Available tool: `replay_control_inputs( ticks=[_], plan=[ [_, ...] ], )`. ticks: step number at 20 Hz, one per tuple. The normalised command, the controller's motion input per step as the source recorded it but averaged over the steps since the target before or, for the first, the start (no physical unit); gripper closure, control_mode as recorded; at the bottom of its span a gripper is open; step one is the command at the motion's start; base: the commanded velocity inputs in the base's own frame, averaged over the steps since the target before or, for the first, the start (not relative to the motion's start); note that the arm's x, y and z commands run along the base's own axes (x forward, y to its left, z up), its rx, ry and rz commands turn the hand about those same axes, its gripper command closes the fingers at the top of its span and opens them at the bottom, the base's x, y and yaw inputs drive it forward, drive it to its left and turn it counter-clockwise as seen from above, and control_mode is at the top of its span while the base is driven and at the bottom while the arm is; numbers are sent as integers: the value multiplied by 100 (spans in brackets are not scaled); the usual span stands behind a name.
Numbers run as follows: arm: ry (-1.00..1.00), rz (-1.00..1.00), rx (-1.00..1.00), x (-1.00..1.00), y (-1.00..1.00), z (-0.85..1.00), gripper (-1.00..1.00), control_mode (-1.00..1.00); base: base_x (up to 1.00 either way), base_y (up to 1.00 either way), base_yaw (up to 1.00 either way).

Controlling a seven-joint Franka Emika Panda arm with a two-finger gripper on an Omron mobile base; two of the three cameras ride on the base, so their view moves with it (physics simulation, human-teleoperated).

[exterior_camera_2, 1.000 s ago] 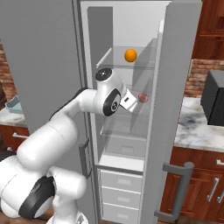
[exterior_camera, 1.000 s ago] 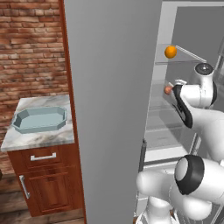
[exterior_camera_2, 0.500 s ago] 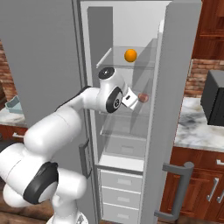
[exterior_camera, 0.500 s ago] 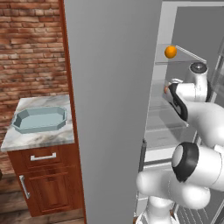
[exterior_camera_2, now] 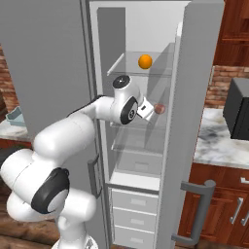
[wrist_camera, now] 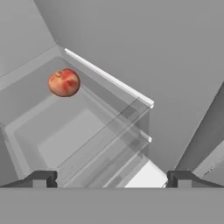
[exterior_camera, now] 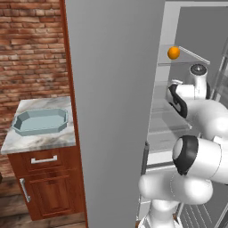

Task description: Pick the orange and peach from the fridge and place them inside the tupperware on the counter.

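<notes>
The fridge [exterior_camera_2: 104, 58] stands open. On its top glass shelf rests the orange [exterior_camera_2: 145, 61] [exterior_camera: 173, 52]. One shelf lower lies the peach [exterior_camera_2: 160, 109], which the hand view shows up and to the left [wrist_camera: 64, 82] on the glass. My gripper [exterior_camera_2: 151, 110] [wrist_camera: 111, 179] is inside the fridge just left of the peach and apart from it. It is open, with nothing between its fingertips [wrist_camera: 41, 178]. The pale blue tupperware [exterior_camera: 40, 121] sits empty on the marble counter [exterior_camera: 42, 141], left of the fridge.
The wide grey fridge door [exterior_camera: 116, 111] stands between the counter and the fridge interior. A second grey door [exterior_camera_2: 192, 121] hangs open on the right. White drawers [exterior_camera_2: 131, 214] fill the fridge bottom. A black appliance [exterior_camera_2: 238, 114] sits on the right-hand counter.
The arm's elbow and lower links have swung, while the hand stays almost in place beside the peach. Neither fruit has moved.
</notes>
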Motion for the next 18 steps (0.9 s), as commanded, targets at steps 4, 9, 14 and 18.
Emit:
replay_control_inputs(
  ticks=[4, 9, 14, 18],
  plan=[
    [0, 1, 5, 40, -3, 0, -100, -100, 0, 0, 0],
    [0, 1, 3, 39, -6, -2, -100, -100, 0, 0, 0],
    [0, 0, 0, 31, -6, -5, -100, -100, 0, 0, 0],
    [-4, 5, 0, 29, -12, -12, -100, -100, 0, 0, 0]
  ],
)
